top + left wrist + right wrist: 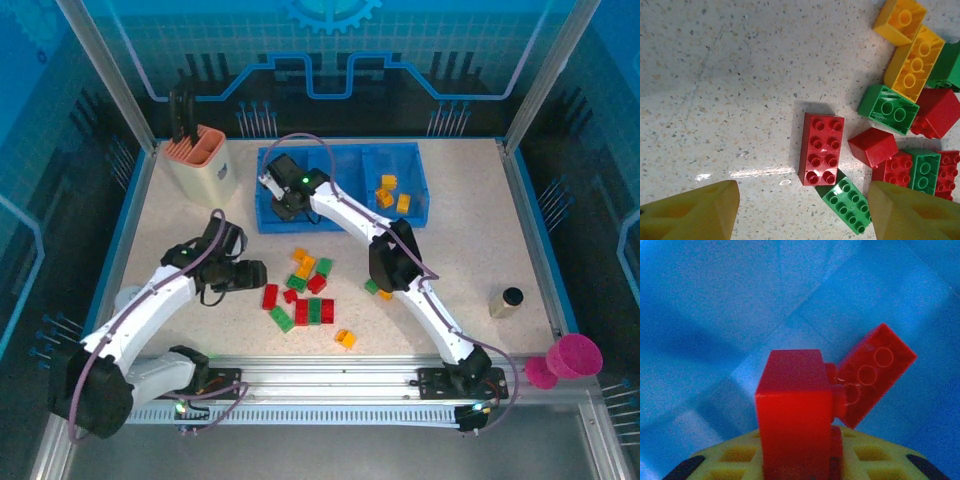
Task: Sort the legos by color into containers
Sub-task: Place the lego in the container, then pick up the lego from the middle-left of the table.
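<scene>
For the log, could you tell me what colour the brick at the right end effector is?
Red; the brick shows best in the right wrist view.

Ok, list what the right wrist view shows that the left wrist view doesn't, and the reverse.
Right wrist: the inside of the blue tray, with a red brick held at the right gripper and a tilted red brick just beyond it.
Left wrist: the speckled table with loose pieces, among them a red two-by-four brick, a green brick and a yellow brick, ahead of the open left gripper.
Both: red bricks, and that arm's own yellow gripper at the bottom edge.
</scene>
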Controlling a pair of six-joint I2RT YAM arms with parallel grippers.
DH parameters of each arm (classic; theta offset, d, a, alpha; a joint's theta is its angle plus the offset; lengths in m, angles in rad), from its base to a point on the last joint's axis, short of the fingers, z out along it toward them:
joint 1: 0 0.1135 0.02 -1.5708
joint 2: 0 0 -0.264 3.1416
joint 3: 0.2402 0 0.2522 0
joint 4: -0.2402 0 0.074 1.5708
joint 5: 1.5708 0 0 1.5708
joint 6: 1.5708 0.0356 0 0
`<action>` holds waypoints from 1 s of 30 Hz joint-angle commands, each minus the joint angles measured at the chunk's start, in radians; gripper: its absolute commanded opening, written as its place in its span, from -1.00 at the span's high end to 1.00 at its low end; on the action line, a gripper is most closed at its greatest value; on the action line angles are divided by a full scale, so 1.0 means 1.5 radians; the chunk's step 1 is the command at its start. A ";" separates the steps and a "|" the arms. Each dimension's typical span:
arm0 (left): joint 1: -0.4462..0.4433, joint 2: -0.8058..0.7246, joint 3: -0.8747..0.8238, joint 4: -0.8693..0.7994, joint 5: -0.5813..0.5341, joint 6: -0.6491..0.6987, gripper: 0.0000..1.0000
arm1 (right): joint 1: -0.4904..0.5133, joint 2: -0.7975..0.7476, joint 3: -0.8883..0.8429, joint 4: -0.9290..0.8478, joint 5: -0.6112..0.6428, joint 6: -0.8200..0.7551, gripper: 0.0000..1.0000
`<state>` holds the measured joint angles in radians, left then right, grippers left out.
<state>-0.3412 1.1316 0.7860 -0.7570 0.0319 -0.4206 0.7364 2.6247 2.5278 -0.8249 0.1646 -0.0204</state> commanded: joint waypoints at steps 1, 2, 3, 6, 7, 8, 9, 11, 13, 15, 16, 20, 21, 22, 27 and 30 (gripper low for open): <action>-0.018 0.015 -0.010 0.025 0.002 -0.030 -0.39 | -0.005 0.018 0.020 -0.004 -0.008 -0.011 0.26; -0.026 0.021 -0.013 0.032 -0.001 -0.035 -0.40 | -0.004 0.015 0.020 -0.003 -0.009 -0.012 0.23; -0.034 0.029 -0.016 0.038 -0.002 -0.041 -0.40 | -0.006 0.010 0.020 -0.002 -0.011 -0.014 0.19; -0.059 0.054 -0.021 0.053 -0.004 -0.053 -0.39 | -0.006 -0.005 0.017 0.002 -0.013 -0.022 0.11; -0.065 0.063 -0.022 0.054 -0.008 -0.056 -0.39 | -0.006 -0.010 0.017 0.003 -0.013 -0.024 0.10; -0.071 0.073 -0.023 0.056 -0.012 -0.059 -0.39 | -0.005 -0.015 0.016 0.004 -0.013 -0.025 0.10; -0.076 0.081 -0.026 0.058 -0.018 -0.062 -0.39 | -0.006 -0.021 0.016 0.004 -0.014 -0.026 0.10; -0.083 0.095 -0.029 0.063 -0.021 -0.067 -0.39 | -0.006 -0.035 0.014 0.007 -0.016 -0.026 0.10; -0.090 0.110 -0.036 0.072 -0.022 -0.071 -0.38 | -0.007 -0.050 0.007 0.013 -0.019 -0.027 0.09; -0.099 0.129 -0.038 0.079 -0.026 -0.074 -0.38 | -0.007 -0.069 0.000 0.021 -0.021 -0.025 0.09; -0.103 0.139 -0.039 0.083 -0.029 -0.073 -0.38 | -0.007 -0.077 -0.002 0.022 -0.023 -0.026 0.09; -0.120 0.177 -0.040 0.097 -0.045 -0.082 -0.37 | -0.010 -0.111 -0.006 0.024 -0.026 -0.026 0.09; -0.123 0.184 -0.042 0.103 -0.048 -0.084 -0.37 | -0.010 -0.124 -0.010 0.026 -0.026 -0.027 0.09; -0.124 0.190 -0.043 0.107 -0.052 -0.087 -0.36 | -0.010 -0.135 -0.016 0.027 -0.026 -0.027 0.09; -0.128 0.229 -0.047 0.118 -0.070 -0.091 -0.30 | -0.011 -0.241 -0.118 0.055 -0.015 -0.015 0.08; -0.130 0.252 -0.043 0.126 -0.084 -0.091 -0.28 | -0.010 -0.323 -0.216 0.100 -0.006 -0.006 0.07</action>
<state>-0.5240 1.4605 0.7303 -0.5751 -0.0380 -0.5446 0.7315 2.2543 2.2959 -0.7361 0.1501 -0.0452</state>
